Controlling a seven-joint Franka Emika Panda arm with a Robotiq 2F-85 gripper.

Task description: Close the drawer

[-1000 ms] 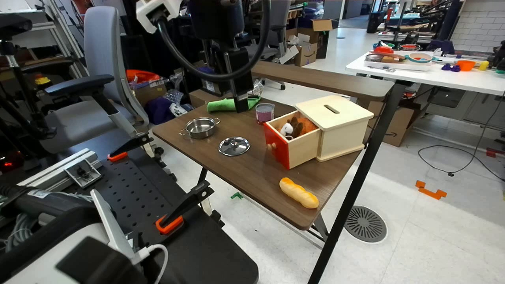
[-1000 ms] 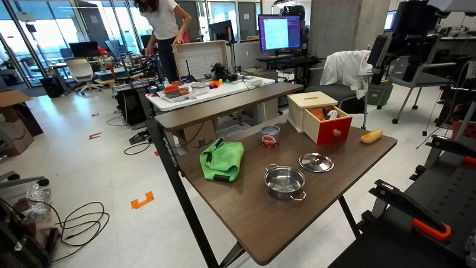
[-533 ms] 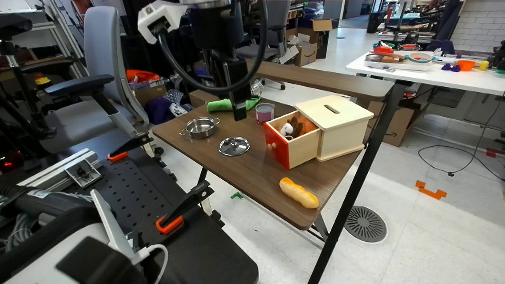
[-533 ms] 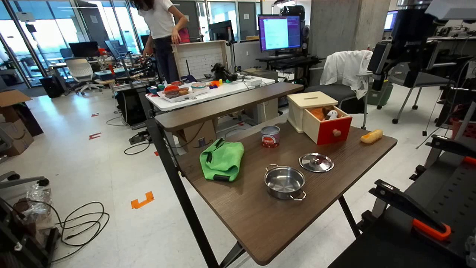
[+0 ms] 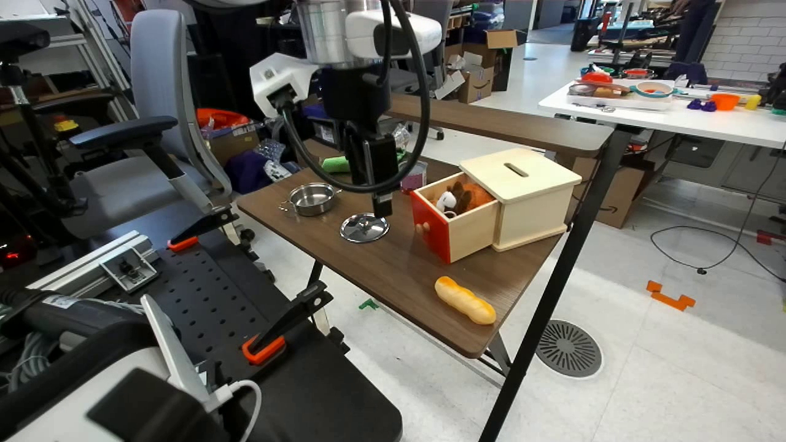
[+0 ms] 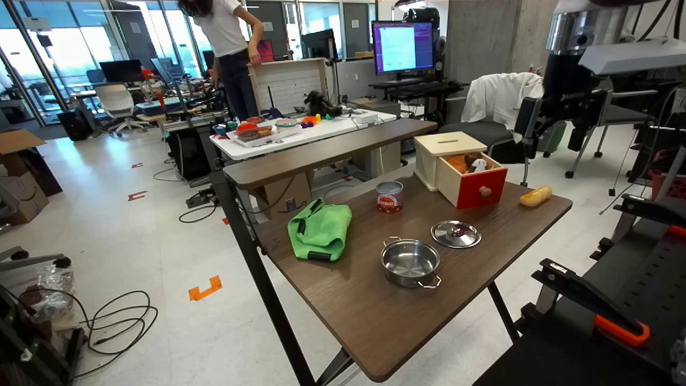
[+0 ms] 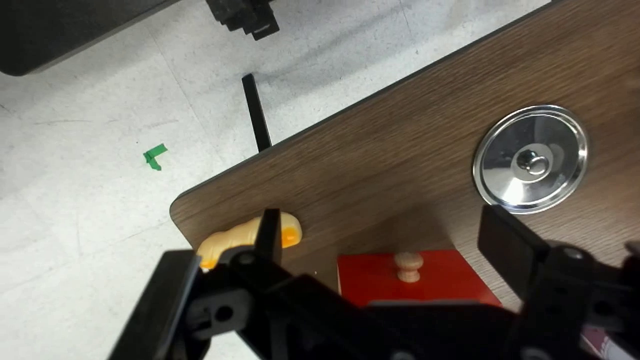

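The drawer has a red front with a round wooden knob and stands pulled out of the pale wooden box. A brown and white plush toy lies in it. Both exterior views show the drawer and the box. In the wrist view, the red front shows between the fingers, its lower part hidden by the gripper body. My gripper is open, with nothing between its fingers. In the exterior views, the gripper hangs above the table in front of the red front, apart from it.
A metal lid, a metal pot, a can and a green cloth are on the brown table. A yellow-orange bread-shaped object lies near the table's corner. A raised shelf runs behind the box.
The gripper has come down and moved closer to the drawer's front. The drawer, the box and the table objects have not moved. The person in the background has shifted slightly.
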